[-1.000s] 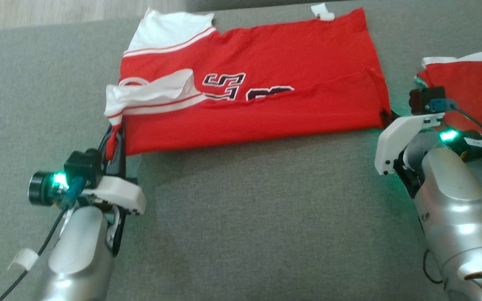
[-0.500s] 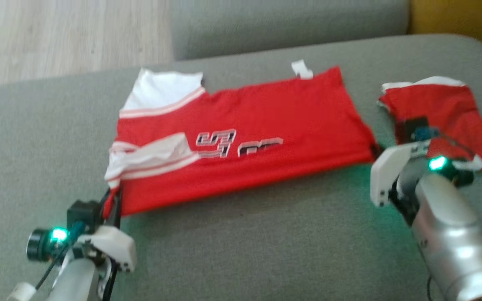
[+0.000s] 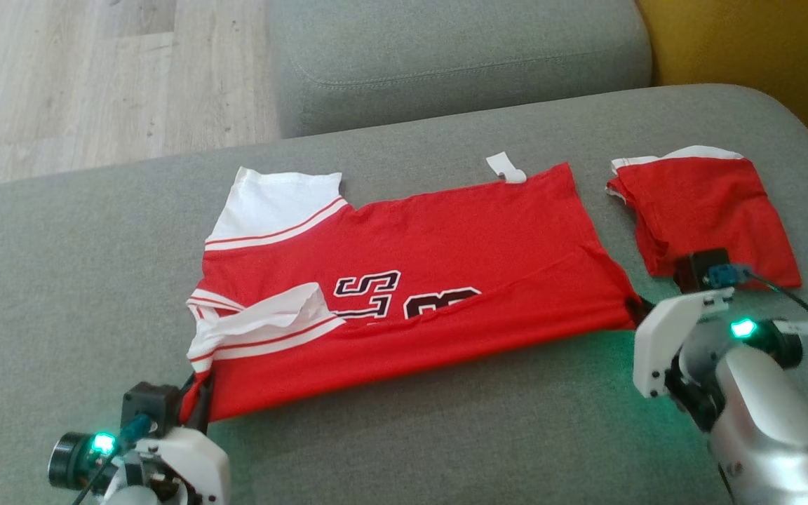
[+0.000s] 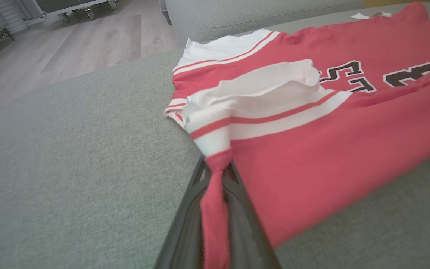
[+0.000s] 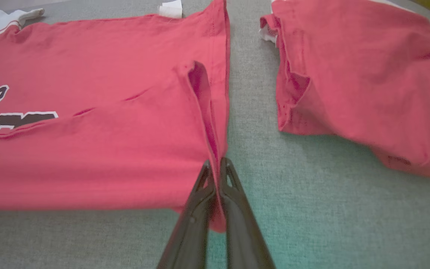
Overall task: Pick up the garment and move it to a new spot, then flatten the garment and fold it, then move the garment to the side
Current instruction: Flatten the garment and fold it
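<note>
Since earlier the view is tilting upward; left hand [image 4: 217, 166] and right hand [image 5: 215, 164] are still pinching near corners of the jersey [image 3: 446, 280] on the sofa [image 3: 404, 435].

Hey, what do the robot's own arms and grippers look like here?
Each wrist carries a white plastic shell, a black camera block with a blue plug, a green light and a thin black cable. The right forearm is silver. The left gripper and right gripper have long, slim, dark fingers with cut-outs.
</note>
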### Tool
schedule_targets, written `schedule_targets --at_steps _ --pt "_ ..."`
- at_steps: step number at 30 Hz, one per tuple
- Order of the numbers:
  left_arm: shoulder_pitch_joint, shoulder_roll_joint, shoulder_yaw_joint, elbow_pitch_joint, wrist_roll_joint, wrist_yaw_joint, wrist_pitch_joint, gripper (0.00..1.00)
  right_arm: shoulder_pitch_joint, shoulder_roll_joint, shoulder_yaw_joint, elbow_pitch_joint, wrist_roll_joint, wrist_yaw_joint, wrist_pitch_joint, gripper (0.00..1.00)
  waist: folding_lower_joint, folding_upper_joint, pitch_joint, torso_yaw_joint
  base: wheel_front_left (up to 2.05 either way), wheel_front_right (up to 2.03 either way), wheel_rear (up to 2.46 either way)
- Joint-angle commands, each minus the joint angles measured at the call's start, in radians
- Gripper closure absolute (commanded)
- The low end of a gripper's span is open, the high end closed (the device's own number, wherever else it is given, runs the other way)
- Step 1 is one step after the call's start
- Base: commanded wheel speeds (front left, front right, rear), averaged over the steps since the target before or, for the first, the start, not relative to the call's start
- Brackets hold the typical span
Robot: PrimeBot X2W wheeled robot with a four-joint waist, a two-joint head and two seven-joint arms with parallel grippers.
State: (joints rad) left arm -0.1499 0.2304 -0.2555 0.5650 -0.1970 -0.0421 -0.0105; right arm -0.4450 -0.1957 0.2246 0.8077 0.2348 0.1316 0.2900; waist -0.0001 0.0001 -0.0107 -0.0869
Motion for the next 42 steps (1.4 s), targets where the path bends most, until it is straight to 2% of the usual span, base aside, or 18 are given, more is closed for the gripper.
schedule_targets --at_steps 1,5,6,7,8,15,18,20,24,28,33,37,42 --pt "-0.024 0.037 0.038 -0.038 -0.010 0.014 0.003 1.00 0.001 -0.018 -0.004 -0.060 0.009 -0.001 0.008 1.00 0.0001 -0.0001 0.003 -0.002 0.00 0.00 0.00" --pt "-0.020 0.034 0.036 -0.056 -0.013 0.022 0.010 1.00 0.043 -0.013 -0.036 -0.127 0.010 -0.001 0.017 1.00 0.0001 -0.0001 0.009 -0.005 0.00 0.00 0.00" --pt "-0.020 0.033 0.037 -0.060 -0.013 0.027 0.009 0.70 0.054 -0.009 -0.049 -0.150 0.007 -0.001 0.011 0.93 0.0001 -0.0001 0.012 -0.005 0.00 0.00 0.00" --pt "-0.021 0.033 0.037 -0.063 -0.012 0.033 0.006 0.36 0.065 -0.004 -0.061 -0.173 0.001 -0.001 0.001 0.06 0.0001 -0.0001 0.016 -0.006 0.00 0.00 0.00" --pt "-0.023 0.033 0.037 -0.066 -0.011 0.037 0.002 0.00 0.075 0.003 -0.075 -0.193 -0.001 -0.001 -0.009 0.00 0.0001 -0.0001 0.019 -0.007 0.00 0.00 0.00" --pt "-0.049 0.029 0.049 -0.083 -0.017 0.063 -0.048 0.00 0.121 0.050 -0.144 -0.311 -0.003 -0.001 -0.106 0.00 0.0001 -0.0001 0.050 -0.008 0.00 0.00 0.00" --pt "-0.074 0.029 0.068 -0.107 -0.017 0.086 -0.112 0.00 0.124 0.071 -0.174 -0.357 0.002 -0.001 -0.166 0.00 0.0001 -0.0001 0.065 -0.009 0.00 0.00 0.00" --pt "-0.108 0.026 0.090 -0.140 -0.026 0.096 -0.189 0.00 0.114 0.081 -0.195 -0.407 -0.007 -0.001 -0.256 0.00 0.0001 -0.0001 0.086 -0.016 0.00 0.00 0.00" --pt "-0.170 0.033 0.103 -0.201 -0.022 0.090 -0.235 0.00 0.086 0.098 -0.236 -0.445 -0.025 -0.001 -0.353 0.00 0.0001 -0.0001 0.122 -0.031 0.00 0.00 0.00" --pt "-0.263 0.059 0.098 -0.233 -0.009 0.063 -0.241 0.00 0.043 0.108 -0.247 -0.468 -0.045 -0.001 -0.409 0.00 0.0001 -0.0001 0.170 -0.054 0.00 0.00 0.00" --pt "-0.441 0.119 0.073 -0.184 0.007 -0.005 -0.167 0.00 -0.031 0.114 -0.234 -0.474 -0.060 -0.001 -0.425 0.00 0.0001 -0.0001 0.249 -0.091 0.00 0.00 0.00" --pt "-0.592 0.177 0.030 -0.089 0.008 -0.063 -0.059 0.00 -0.093 0.116 -0.209 -0.476 -0.069 -0.001 -0.430 0.00 0.0001 -0.0001 0.322 -0.130 0.00 0.00 0.00" --pt "-0.752 0.266 -0.096 0.042 -0.019 -0.087 0.086 0.00 -0.162 0.118 -0.179 -0.474 -0.069 -0.001 -0.444 0.00 0.0001 -0.0001 0.411 -0.176 0.00 0.00 0.00"
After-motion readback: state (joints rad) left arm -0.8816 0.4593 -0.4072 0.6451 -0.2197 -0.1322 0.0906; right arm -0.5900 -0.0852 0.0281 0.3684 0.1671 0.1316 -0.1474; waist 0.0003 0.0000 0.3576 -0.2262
